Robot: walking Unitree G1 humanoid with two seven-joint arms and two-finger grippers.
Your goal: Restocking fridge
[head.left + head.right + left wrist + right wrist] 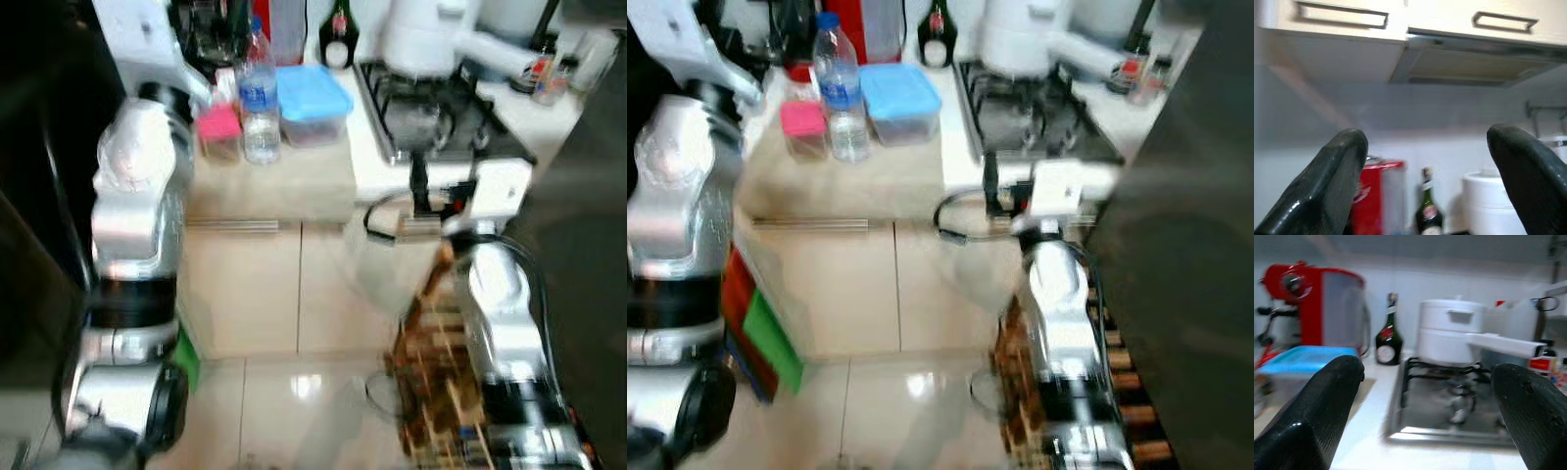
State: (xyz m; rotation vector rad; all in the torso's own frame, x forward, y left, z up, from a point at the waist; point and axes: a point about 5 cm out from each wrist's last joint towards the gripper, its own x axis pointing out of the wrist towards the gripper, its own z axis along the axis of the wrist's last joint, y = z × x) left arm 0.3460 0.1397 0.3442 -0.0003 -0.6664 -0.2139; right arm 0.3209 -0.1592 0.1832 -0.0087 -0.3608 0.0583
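On the beige counter [284, 181] stand a clear water bottle [260, 98], a small pink-lidded jar [218, 132] and a blue-lidded plastic box [313, 103]. My right gripper [1425, 369] is open and empty. It is held at the counter's front edge by the stove [431, 122], to the right of the blue-lidded box [1303, 360]. My left gripper [1425, 139] is open too, with nothing between its fingers, raised and pointing at the back wall. The left arm [137, 196] rises at the left, close to the pink jar.
A white pot [421, 34] sits on the stove, with a dark bottle [339, 39] and a red machine [1317, 303] at the back wall. A dark tall panel [1185, 245] fills the right side. A wooden rack [441, 392] stands low on the right over the tiled floor [284, 392].
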